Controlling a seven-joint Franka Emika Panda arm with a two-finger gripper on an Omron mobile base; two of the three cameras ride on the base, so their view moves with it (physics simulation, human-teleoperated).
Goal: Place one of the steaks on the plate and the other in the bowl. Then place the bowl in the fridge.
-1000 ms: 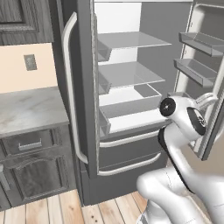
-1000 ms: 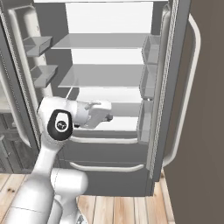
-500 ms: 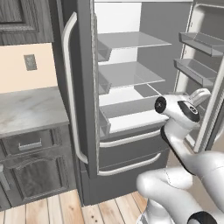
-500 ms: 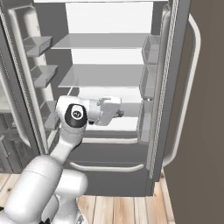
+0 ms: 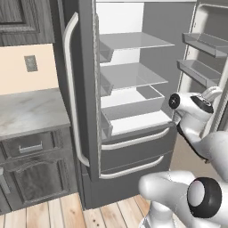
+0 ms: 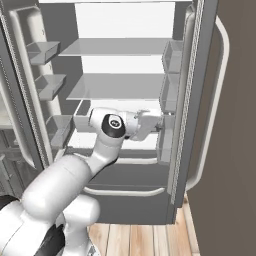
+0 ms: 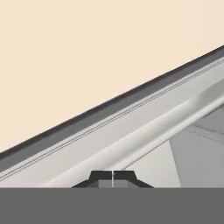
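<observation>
Both fingers of the gripper (image 7: 113, 176) are pressed together, empty, beside the tall grey steel fridge's (image 6: 125, 75) open right door.

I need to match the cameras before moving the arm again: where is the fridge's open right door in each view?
Left base view: fridge's right door stands open along the right edge, its shelves facing in.
Right base view: fridge's right door stands right of centre, seen edge-on.
Hand view: the pale, dark-edged band running diagonally is probably its edge.
Shared landmark in both base views: lower drawer handle.
</observation>
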